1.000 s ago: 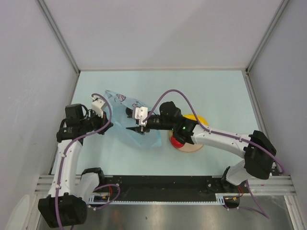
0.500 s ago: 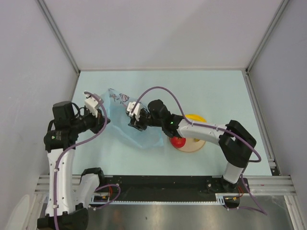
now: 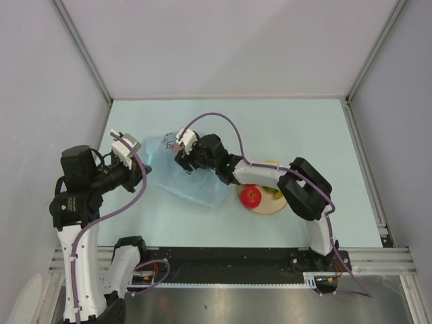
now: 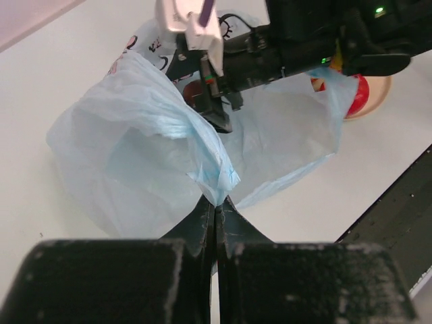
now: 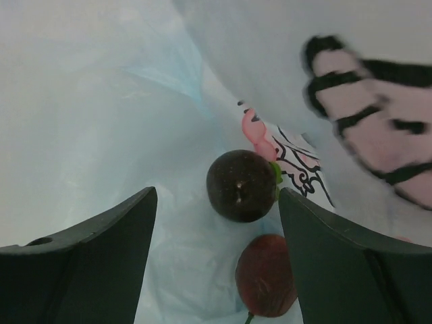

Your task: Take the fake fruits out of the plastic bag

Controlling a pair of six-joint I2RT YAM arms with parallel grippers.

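The light blue plastic bag (image 3: 196,187) lies left of centre, its mouth held up. My left gripper (image 3: 140,167) is shut on a bunched edge of the bag (image 4: 214,181) and lifts it. My right gripper (image 3: 183,160) is open and reaches inside the bag; it also shows in the left wrist view (image 4: 217,116). In the right wrist view a dark maroon fruit (image 5: 241,185) and a red-brown fruit (image 5: 265,273) lie on the bag's floor between the open fingers (image 5: 101,250). A red apple (image 3: 251,196) and a yellow banana (image 3: 274,164) sit on the plate.
The round tan plate (image 3: 268,207) stands right of the bag, partly under my right arm. The bag's white printed patch (image 5: 297,158) lies just behind the maroon fruit. Grey walls close the table on three sides.
My left gripper has pulled the bag's edge up and to the left. My right gripper has moved down and farther back, deeper into the bag, uncovering the apple on the plate.
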